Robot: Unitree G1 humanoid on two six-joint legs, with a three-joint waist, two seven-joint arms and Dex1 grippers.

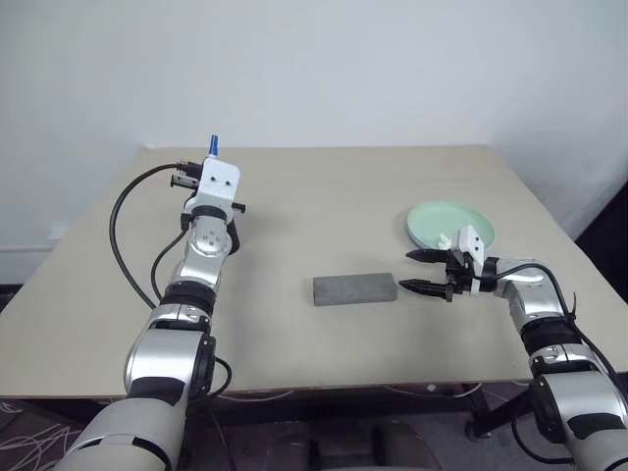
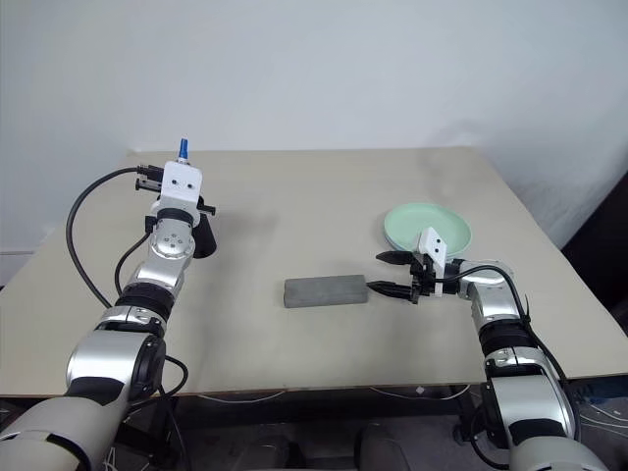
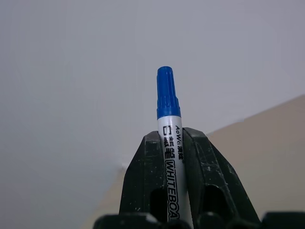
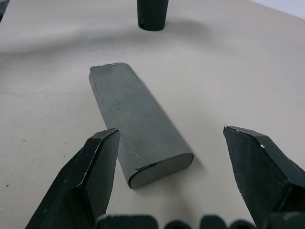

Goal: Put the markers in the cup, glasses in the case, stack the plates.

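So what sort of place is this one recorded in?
Probably a lab or test room, not a home: a plain beige table against a bare white wall, with loose cables on the floor under the table.

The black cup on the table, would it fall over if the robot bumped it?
Probably, yes. The cup looks tall and narrow at its base, so a knock near the top could tip it. It seems to be light plastic, so it might slide across the smooth table first.

Case (image 1: 354, 289) mid-table, plates (image 1: 450, 225) behind-right, cup (image 2: 202, 235) far left.
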